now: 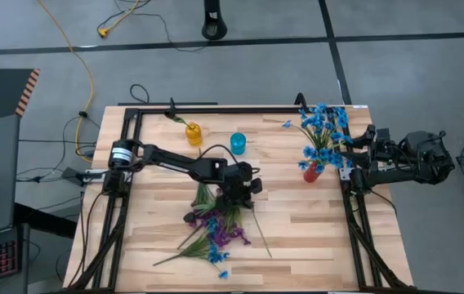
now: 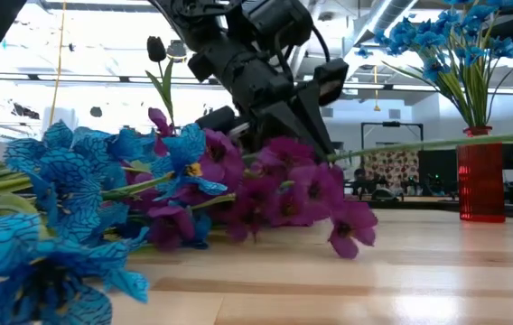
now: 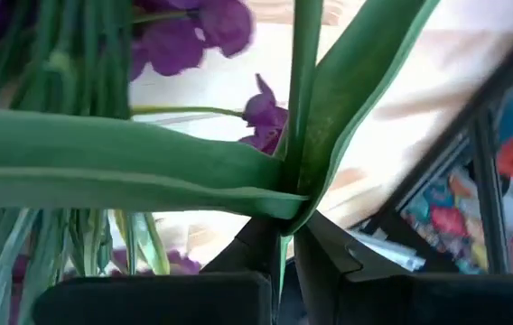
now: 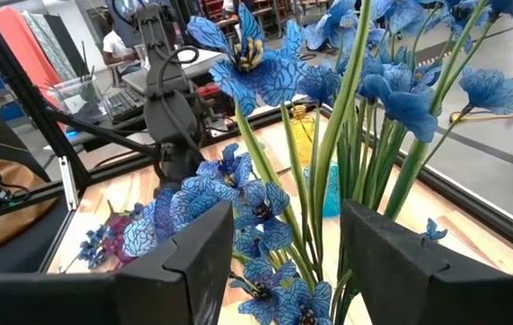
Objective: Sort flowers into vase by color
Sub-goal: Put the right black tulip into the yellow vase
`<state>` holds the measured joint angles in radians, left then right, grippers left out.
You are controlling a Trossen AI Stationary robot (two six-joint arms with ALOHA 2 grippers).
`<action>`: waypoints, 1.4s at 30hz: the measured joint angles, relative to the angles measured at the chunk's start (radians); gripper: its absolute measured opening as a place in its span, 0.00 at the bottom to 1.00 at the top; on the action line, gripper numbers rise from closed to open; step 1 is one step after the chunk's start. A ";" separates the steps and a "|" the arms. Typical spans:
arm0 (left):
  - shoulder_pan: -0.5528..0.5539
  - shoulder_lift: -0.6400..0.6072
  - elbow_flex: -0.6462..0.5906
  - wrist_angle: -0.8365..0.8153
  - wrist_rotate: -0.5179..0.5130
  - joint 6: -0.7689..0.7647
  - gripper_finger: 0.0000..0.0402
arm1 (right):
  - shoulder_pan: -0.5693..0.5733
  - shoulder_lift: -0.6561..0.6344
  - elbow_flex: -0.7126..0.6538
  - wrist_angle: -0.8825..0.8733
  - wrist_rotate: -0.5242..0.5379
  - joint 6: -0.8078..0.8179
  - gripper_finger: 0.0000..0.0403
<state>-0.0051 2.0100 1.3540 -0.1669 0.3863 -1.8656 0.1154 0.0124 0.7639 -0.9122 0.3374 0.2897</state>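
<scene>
One stem (image 3: 303,108) (green) in left pincer (image 3: 285,236)

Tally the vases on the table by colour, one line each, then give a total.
Small yellow glass vase, holding one black artificial flower: 1
Small teal-blue glass vase, empty: 1
Small red glass vase, holding blue artificial flowers: 1
Total: 3 vases
</scene>
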 joint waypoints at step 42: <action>-0.007 -0.015 0.001 -0.056 -0.074 1.072 0.20 | 0.000 0.000 0.000 0.001 0.000 0.000 0.58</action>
<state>-0.0120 1.9949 1.3548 -0.2234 0.3124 -0.7940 0.1157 0.0124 0.7639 -0.9112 0.3374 0.2900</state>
